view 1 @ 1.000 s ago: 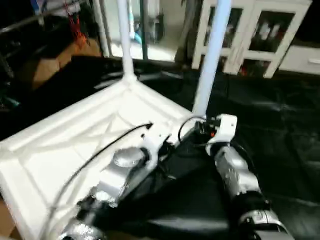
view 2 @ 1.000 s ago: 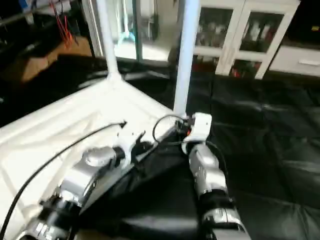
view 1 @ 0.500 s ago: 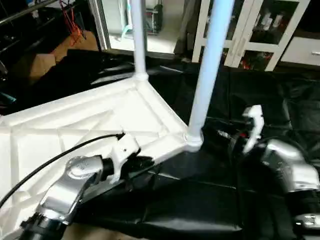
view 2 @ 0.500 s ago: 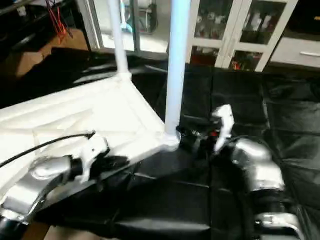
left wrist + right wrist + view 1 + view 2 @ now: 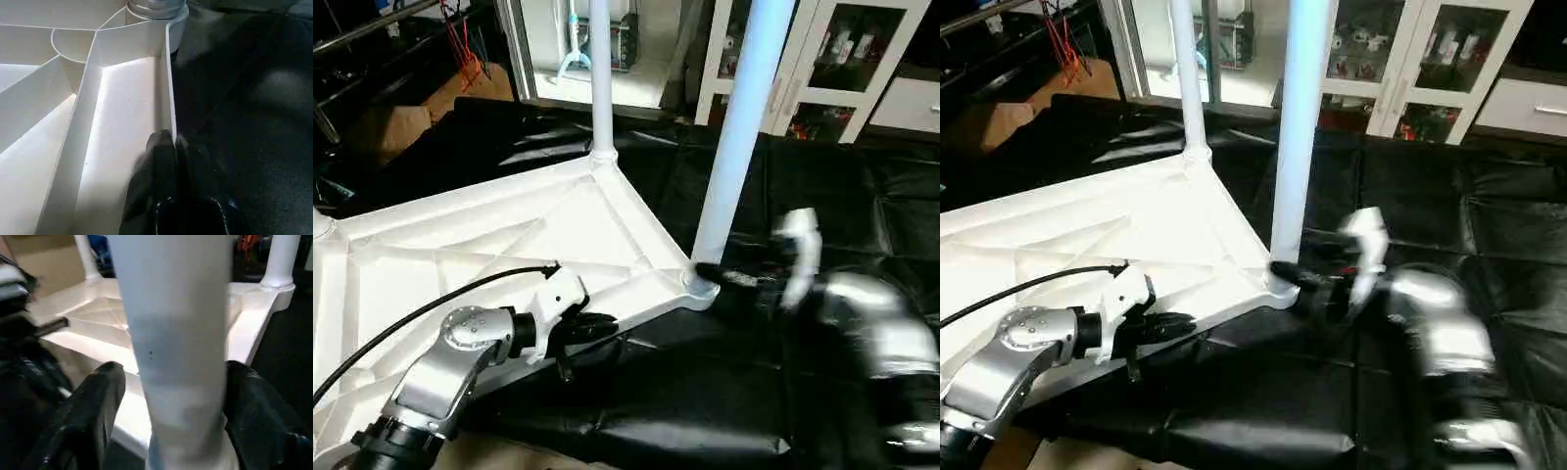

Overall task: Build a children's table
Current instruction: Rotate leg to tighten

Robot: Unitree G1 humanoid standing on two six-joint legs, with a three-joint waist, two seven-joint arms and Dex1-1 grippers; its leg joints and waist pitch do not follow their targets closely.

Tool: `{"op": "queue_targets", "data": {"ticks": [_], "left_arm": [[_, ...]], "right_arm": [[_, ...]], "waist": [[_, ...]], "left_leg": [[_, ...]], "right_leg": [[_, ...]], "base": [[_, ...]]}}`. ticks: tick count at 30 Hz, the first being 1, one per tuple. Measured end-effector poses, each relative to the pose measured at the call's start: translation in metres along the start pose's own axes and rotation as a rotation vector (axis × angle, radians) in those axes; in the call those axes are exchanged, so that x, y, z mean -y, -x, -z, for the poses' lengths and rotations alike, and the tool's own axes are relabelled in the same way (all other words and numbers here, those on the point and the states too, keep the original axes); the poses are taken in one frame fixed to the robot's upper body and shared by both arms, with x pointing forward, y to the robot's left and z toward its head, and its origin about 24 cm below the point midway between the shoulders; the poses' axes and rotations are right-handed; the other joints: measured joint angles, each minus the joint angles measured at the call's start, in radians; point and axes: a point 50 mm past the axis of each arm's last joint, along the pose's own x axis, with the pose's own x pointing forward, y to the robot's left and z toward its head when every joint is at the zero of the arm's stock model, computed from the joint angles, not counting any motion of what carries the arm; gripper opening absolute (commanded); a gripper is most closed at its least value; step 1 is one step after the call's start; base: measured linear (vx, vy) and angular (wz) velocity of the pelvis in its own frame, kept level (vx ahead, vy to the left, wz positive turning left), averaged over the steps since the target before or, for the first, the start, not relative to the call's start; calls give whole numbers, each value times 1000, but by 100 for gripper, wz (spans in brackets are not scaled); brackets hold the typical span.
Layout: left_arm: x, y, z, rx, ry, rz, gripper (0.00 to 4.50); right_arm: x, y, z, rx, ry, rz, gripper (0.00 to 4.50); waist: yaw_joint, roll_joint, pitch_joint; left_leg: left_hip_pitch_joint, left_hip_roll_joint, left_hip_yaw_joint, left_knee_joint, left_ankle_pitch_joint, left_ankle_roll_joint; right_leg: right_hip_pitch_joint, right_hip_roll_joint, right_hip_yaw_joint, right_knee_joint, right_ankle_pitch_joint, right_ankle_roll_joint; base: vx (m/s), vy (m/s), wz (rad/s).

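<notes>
Upturned tabletop (image 5: pixel 509 235), stiff, probably light; left end effector (image 5: pixel 168 147) pinches its rim; right end effector (image 5: pixel 171 396) stands wide around the near leg (image 5: pixel 739 137), a slippery tube best gripped low.

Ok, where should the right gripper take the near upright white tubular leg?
Low on the near upright white tubular leg, just above its corner socket, coming level from the robot's right: the round shaft stands vertical there, and the right gripper already straddles it.

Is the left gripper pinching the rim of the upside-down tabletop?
Yes: in the left wrist view the left gripper is shut on the thin side rim of the tabletop.
</notes>
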Motion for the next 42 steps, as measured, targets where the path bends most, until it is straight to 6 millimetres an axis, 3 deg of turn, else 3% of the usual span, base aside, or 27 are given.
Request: {"op": "queue_targets", "data": {"ticks": [2,3,6,13,20,25,29,33,35,39,40,41,42], "left_arm": [[0,-2,-1,1,-4,6,0],[0,-3,-2,0,-6,10,0],[0,-4,-2,-1,-6,16,0],[-1,-3,-2,-8,-6,16,0],[-3,-5,-2,-2,-10,2,0],[-7,-30,-11,-3,-7,-107,0],[-2,-66,-25,8,58,-197,0],[6,-86,-31,10,102,-205,0],[9,-91,-32,4,94,-193,0],[10,-85,-28,0,60,-160,0],[10,-80,-26,0,45,-147,0],[9,-75,-23,-6,35,-142,0],[7,-57,-16,-8,-2,-108,0]], "right_arm": [[0,-6,2,-19,15,21,325],[0,-7,2,-22,18,26,299],[0,-8,4,-23,16,32,281],[3,-12,8,-13,22,67,219],[2,-19,11,18,5,114,206],[9,-32,18,86,-56,453,205],[18,-40,22,108,-147,801,204],[21,-39,24,107,-193,949,204],[22,-38,24,108,-192,957,204],[21,-39,23,119,-171,881,204],[20,-36,24,116,-148,828,260],[19,-34,24,111,-129,783,260],[16,-28,22,87,-70,602,274]], "waist": [[7,0,0],[11,0,0],[18,0,0],[19,1,-1],[16,1,-1],[17,1,-2],[23,1,-3],[24,-3,-9],[21,-4,-11],[12,-8,-13],[8,-9,-15],[5,-9,-15],[-4,-7,-15]], "left_leg": [[0,-1,0,0,0,0],[0,-1,0,0,0,0],[0,-1,1,0,0,0],[0,0,0,2,0,0],[1,0,0,6,0,0],[6,0,0,7,-1,-5],[16,-3,2,5,-1,-6],[18,-5,1,1,-1,-6],[21,-8,1,-1,-1,-6],[21,-9,-1,-3,-1,-5],[21,-8,-3,-4,-1,-5],[21,-8,-3,-6,-1,-6],[20,-8,-4,-8,-1,-6]], "right_leg": [[0,0,0,-1,0,0],[0,-1,0,-1,0,0],[0,-1,0,0,0,0],[0,0,0,2,0,0],[0,0,1,7,0,0],[4,-1,1,11,0,0],[11,-5,0,8,-1,1],[18,-6,0,-1,-2,2],[24,-7,1,-5,-2,4],[24,-7,1,-5,-5,8],[23,-6,0,-5,-5,9],[23,-6,0,-5,-5,10],[25,-6,0,-4,-6,12]], "base": [[0,0,0],[0,0,0],[0,0,0],[0,0,0],[0,0,0],[0,0,0],[0,0,0],[0,0,0],[0,0,0],[0,0,0],[0,0,0],[0,0,0],[0,0,0]]}}
